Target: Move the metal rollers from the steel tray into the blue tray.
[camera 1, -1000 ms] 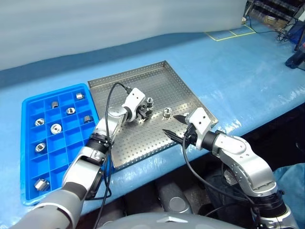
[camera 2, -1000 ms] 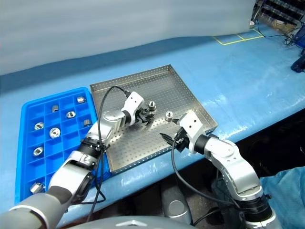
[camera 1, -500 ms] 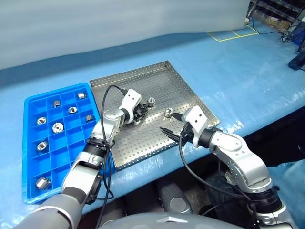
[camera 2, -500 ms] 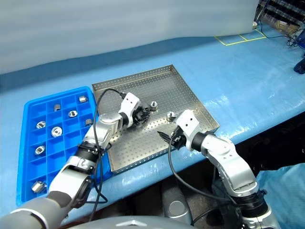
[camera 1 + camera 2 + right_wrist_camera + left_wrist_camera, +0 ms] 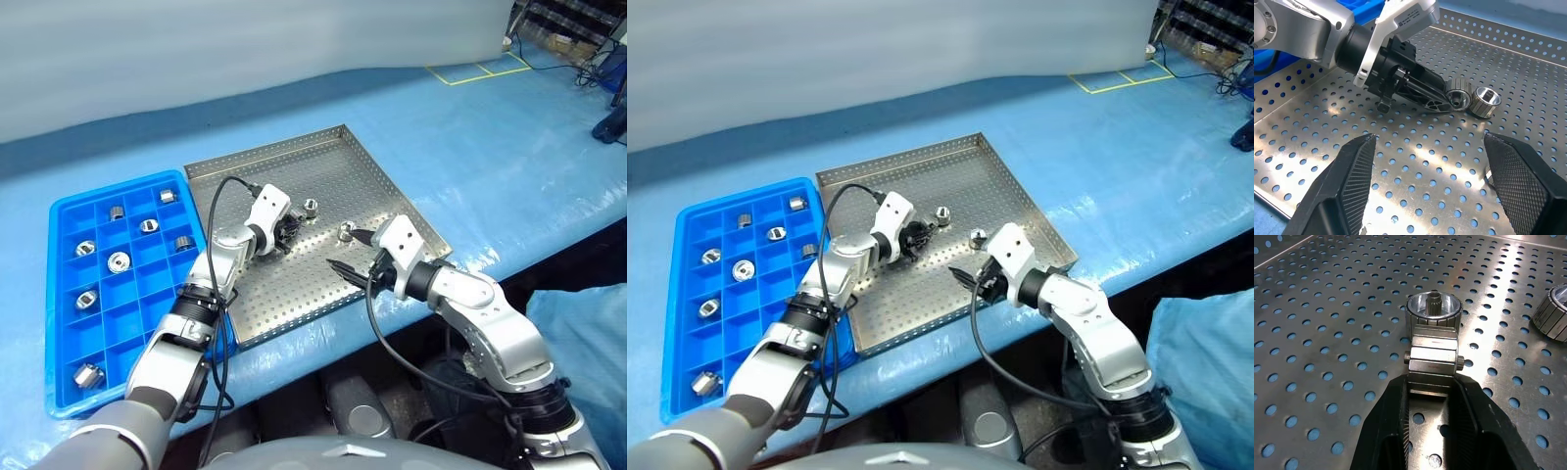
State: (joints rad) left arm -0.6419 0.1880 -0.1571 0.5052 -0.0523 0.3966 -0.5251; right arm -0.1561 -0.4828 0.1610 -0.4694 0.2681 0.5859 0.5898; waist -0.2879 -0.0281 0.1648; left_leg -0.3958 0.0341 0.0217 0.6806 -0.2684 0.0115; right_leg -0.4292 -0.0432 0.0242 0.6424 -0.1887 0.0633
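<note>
I have the left gripper (image 5: 1432, 382) clamped on one metal roller (image 5: 1434, 340) near the middle of the steel tray (image 5: 294, 284): a short, shiny ribbed cylinder with a hollow, splined centre. Two more rollers (image 5: 311, 207) lie loose just beyond it on the perforated floor. My right gripper (image 5: 1430, 183) hangs wide apart, empty, over the tray's near edge. Several rollers sit in the blue tray (image 5: 59, 323) beside it.

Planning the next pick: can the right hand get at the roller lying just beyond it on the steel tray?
Probably yes. The right hand is open, and that roller lies loose on the steel tray with nothing between them; the left hand grips another.
</note>
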